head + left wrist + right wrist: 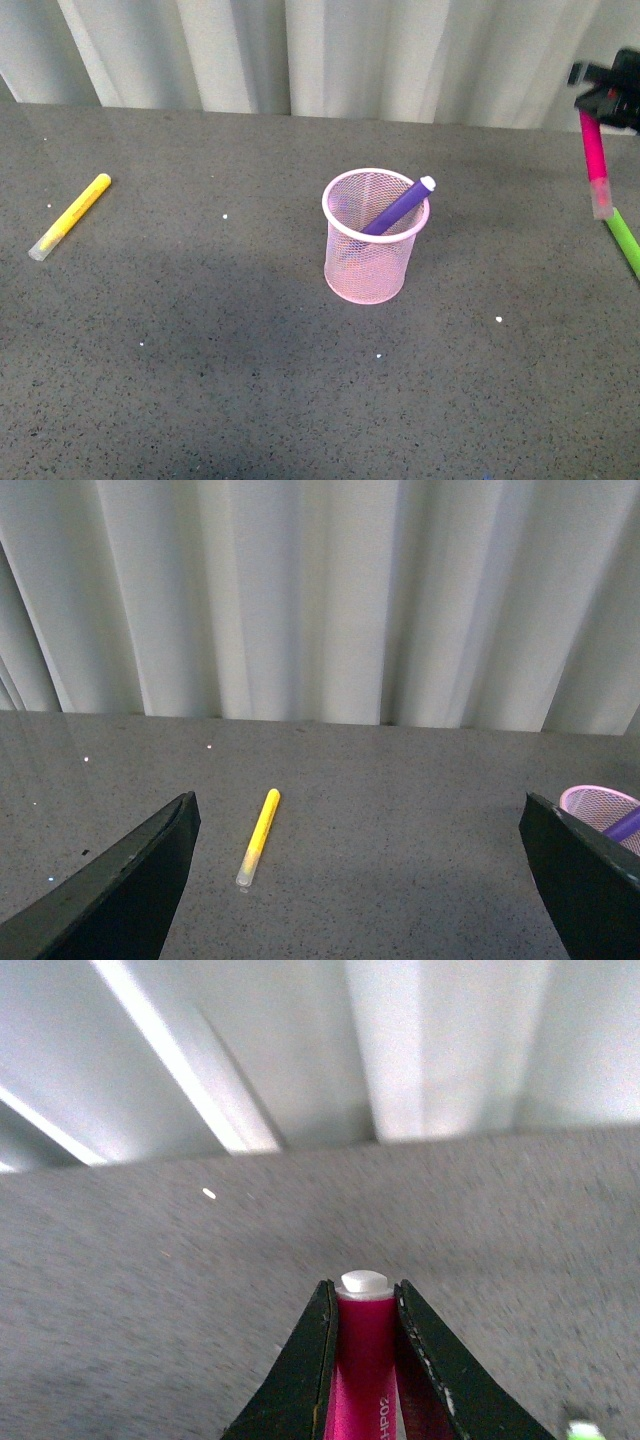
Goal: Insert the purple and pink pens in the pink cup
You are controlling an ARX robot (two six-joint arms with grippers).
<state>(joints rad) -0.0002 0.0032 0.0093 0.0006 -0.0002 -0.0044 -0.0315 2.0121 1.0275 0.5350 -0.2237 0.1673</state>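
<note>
The pink cup [369, 240] stands mid-table with the purple pen [400, 206] leaning inside it, white end up over the rim. My right gripper [612, 100] at the far right edge is shut on the pink pen [595, 160], which hangs nearly upright above the table, clear cap down. In the right wrist view the pink pen [363, 1360] sits clamped between the fingers [300, 1380], white end showing. My left gripper [365, 880] is open and empty; its view shows the cup's rim [600, 805] at the right edge.
A yellow marker [70, 215] lies at the left of the grey table, also in the left wrist view [259, 835]. A green marker [624, 240] lies at the right edge, just under the held pen. A pale curtain hangs behind the table.
</note>
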